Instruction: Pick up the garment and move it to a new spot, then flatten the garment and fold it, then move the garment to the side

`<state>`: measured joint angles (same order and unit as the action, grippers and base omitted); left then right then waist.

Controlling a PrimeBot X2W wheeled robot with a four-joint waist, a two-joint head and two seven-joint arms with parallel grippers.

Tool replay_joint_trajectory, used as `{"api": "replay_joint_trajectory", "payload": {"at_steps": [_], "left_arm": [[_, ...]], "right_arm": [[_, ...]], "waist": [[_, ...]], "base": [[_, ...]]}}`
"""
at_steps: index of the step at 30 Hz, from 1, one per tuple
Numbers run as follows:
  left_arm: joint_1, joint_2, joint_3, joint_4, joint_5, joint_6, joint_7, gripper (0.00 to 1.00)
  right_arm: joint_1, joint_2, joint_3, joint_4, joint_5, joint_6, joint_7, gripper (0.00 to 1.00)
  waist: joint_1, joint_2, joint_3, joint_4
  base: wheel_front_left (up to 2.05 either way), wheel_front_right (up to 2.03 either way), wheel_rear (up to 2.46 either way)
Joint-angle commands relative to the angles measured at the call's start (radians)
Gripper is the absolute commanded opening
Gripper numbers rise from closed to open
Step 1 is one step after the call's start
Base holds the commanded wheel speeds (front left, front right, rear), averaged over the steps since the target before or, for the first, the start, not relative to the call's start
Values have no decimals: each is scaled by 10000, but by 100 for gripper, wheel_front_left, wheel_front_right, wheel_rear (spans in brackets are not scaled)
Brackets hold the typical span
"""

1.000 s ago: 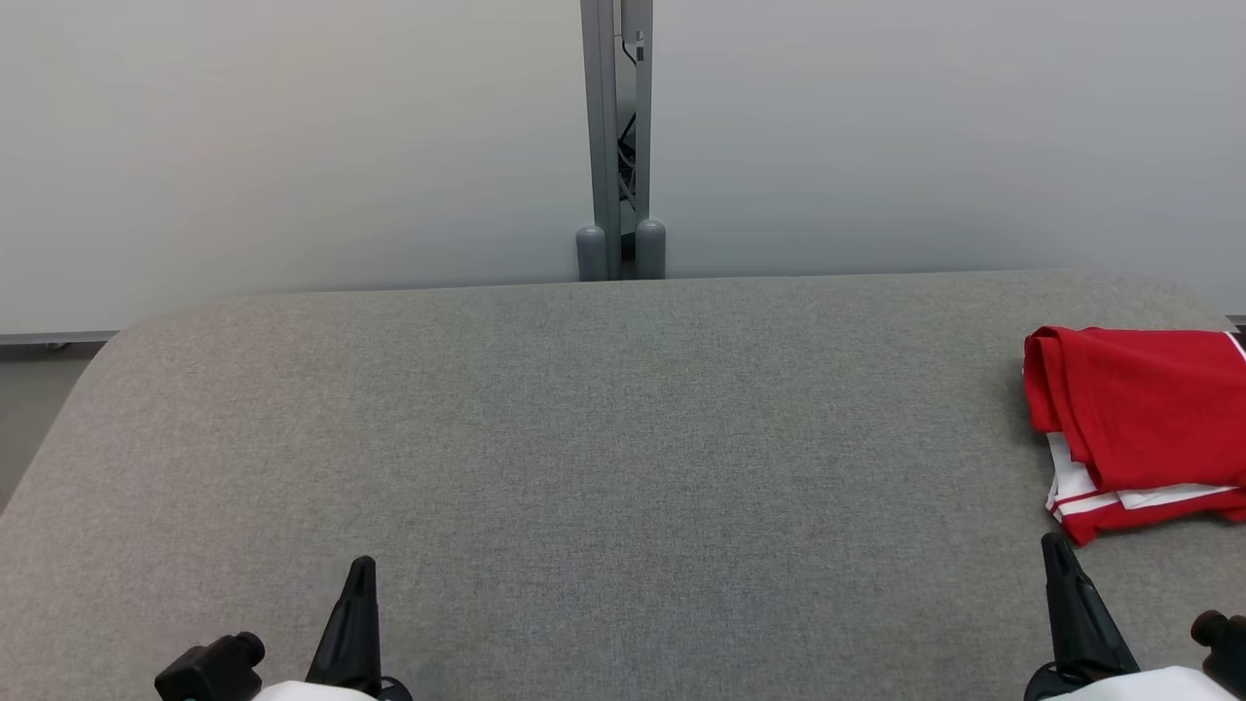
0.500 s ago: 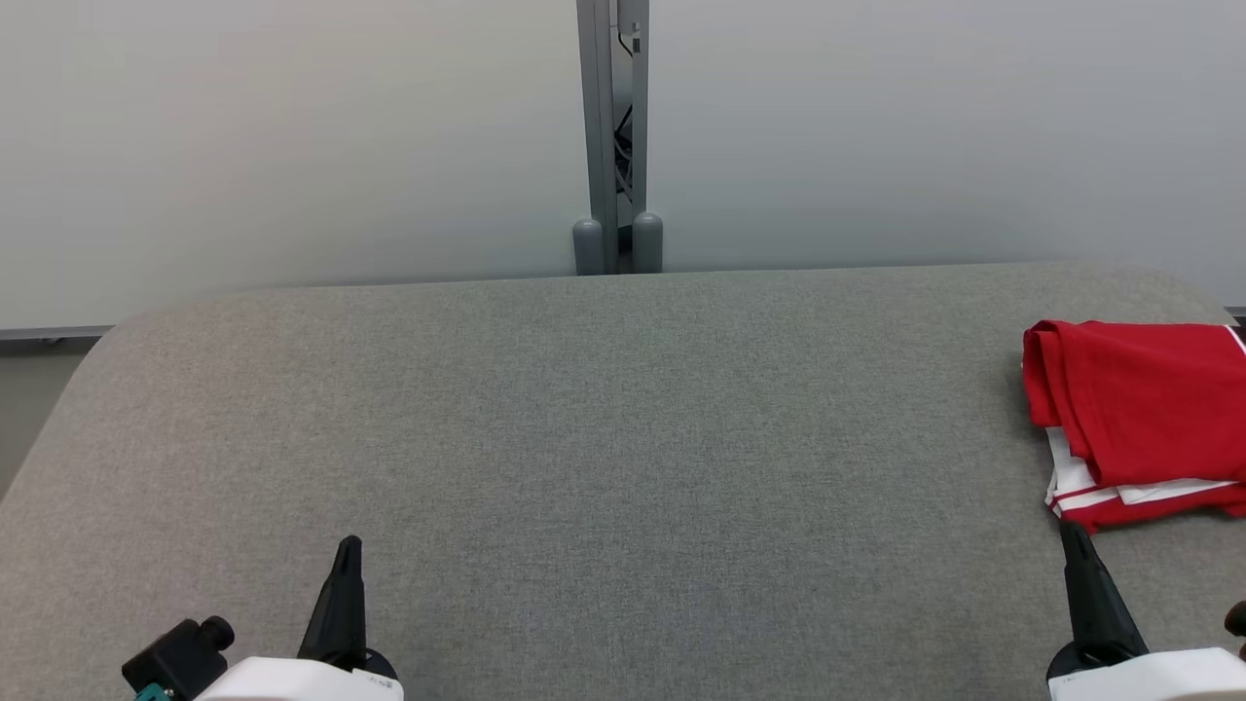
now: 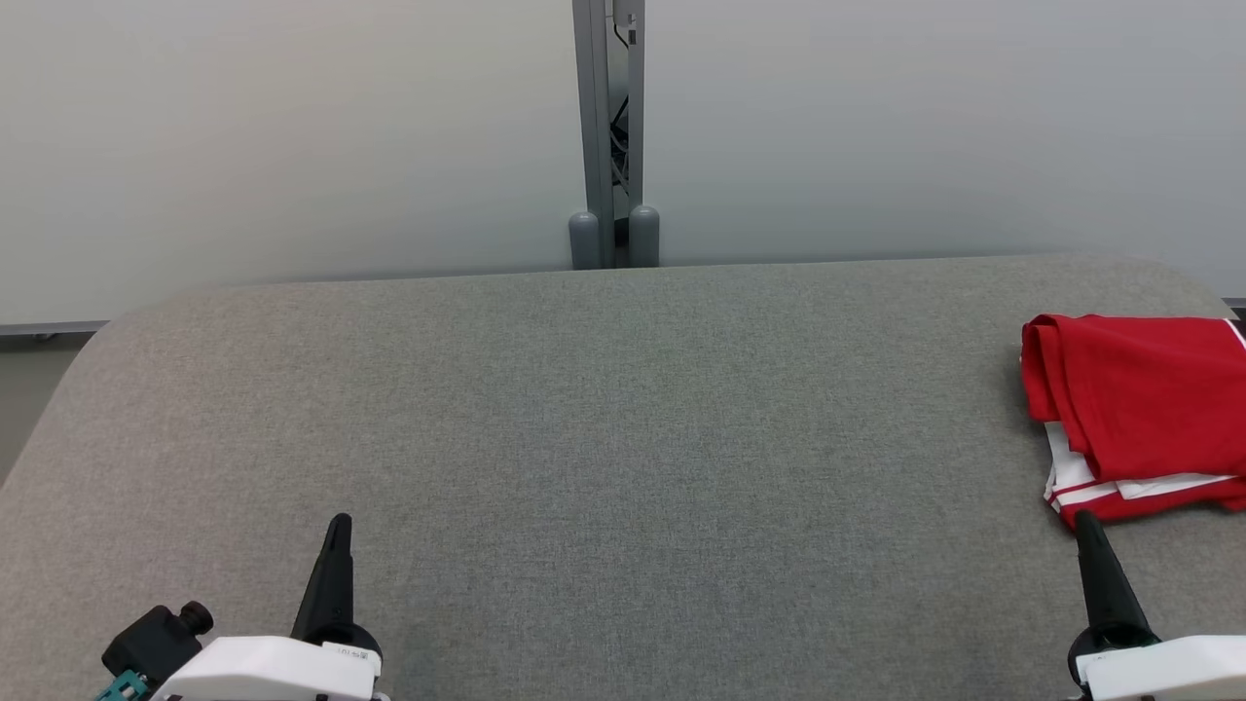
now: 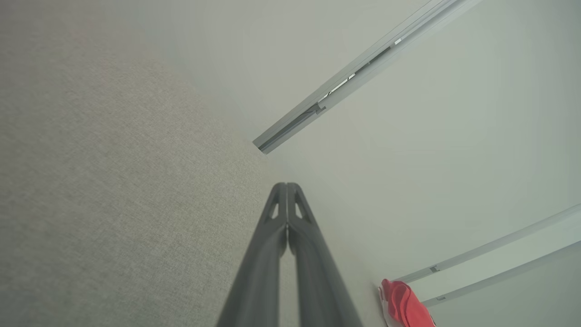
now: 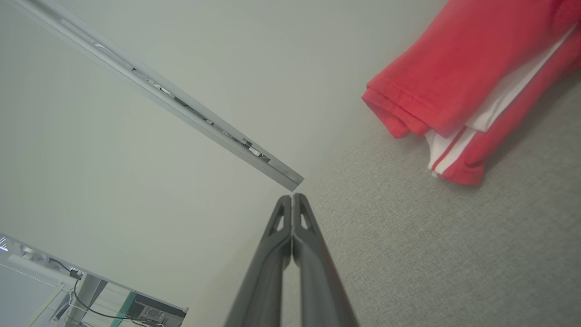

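The garment (image 3: 1139, 414) is red with white stripes and lies folded at the far right edge of the grey padded table (image 3: 623, 438). It also shows as a red patch, the garment (image 5: 467, 86), in the right wrist view, and small as the garment (image 4: 404, 304) in the left wrist view. My right gripper (image 3: 1085, 526) is shut and empty, its tip just in front of the garment's near edge without touching it. My left gripper (image 3: 338, 526) is shut and empty at the lower left, far from the cloth. Both pairs of fingers, left gripper (image 4: 287, 186) and right gripper (image 5: 292, 197), are pressed together.
A pale wall panel with a grey vertical post (image 3: 611, 136) stands behind the table's far edge. The table's left corner is rounded, with floor (image 3: 24, 399) beyond it. A wide stretch of grey cloth surface lies between the two grippers.
The head view has tilted a little, so the table and garment sit slightly higher in it. Both grippers show more of their white wrists. The garment has not moved on the table.
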<state>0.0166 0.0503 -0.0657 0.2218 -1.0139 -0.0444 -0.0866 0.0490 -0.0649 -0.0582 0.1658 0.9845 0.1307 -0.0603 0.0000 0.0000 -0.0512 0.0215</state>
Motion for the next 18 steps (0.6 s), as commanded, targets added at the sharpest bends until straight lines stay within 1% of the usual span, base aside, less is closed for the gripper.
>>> {"api": "replay_joint_trajectory", "payload": {"at_steps": [1,5,18], "left_arm": [[-295,74,88,-91,-315,-108,70,0],[-403,79,159,-76,-852,-178,202,0],[-607,85,335,-33,-2135,-354,506,0]], "right_arm": [[-252,-107,-81,-84,334,1,109,0],[-312,-121,-157,-59,915,1,270,0],[-467,-144,-336,-5,2300,1,634,0]], "waist": [[0,0,10,-4],[0,0,46,-19],[0,0,138,-56]], "base": [[0,0,0],[0,0,0],[0,0,0]]}}
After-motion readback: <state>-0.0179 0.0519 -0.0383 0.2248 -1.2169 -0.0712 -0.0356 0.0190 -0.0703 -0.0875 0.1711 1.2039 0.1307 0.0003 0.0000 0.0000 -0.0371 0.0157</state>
